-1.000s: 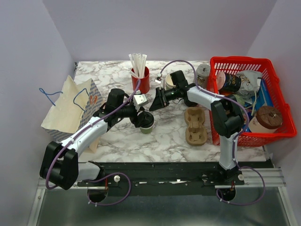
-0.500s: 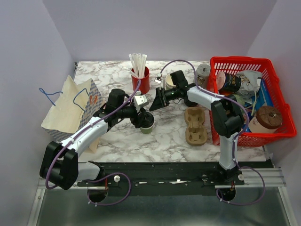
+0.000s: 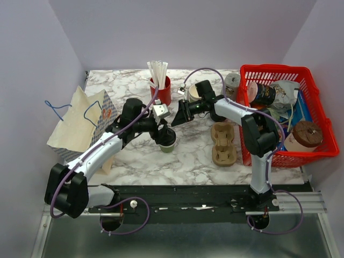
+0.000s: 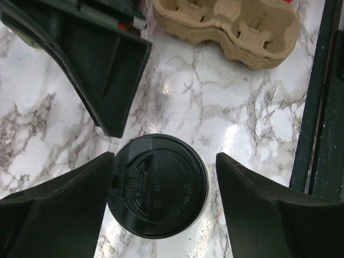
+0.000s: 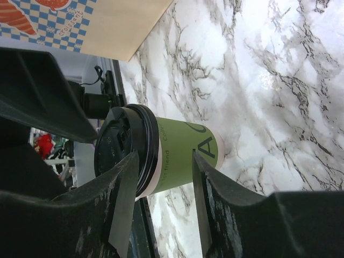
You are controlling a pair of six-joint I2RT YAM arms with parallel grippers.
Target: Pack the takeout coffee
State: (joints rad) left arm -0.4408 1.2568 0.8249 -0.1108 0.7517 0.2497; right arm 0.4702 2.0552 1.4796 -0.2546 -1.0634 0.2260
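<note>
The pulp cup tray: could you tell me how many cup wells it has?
2 in the pulp tray: the far well and the near well, both empty.

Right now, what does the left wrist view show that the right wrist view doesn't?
Only left wrist: the black lid face-on from above, the left gripper open on either side of it, and the pulp tray beyond. Only right wrist: the cup side-on with its green band, seen past the open right gripper, plus the paper bag. Both: the lidded cup standing on the marble table.
</note>
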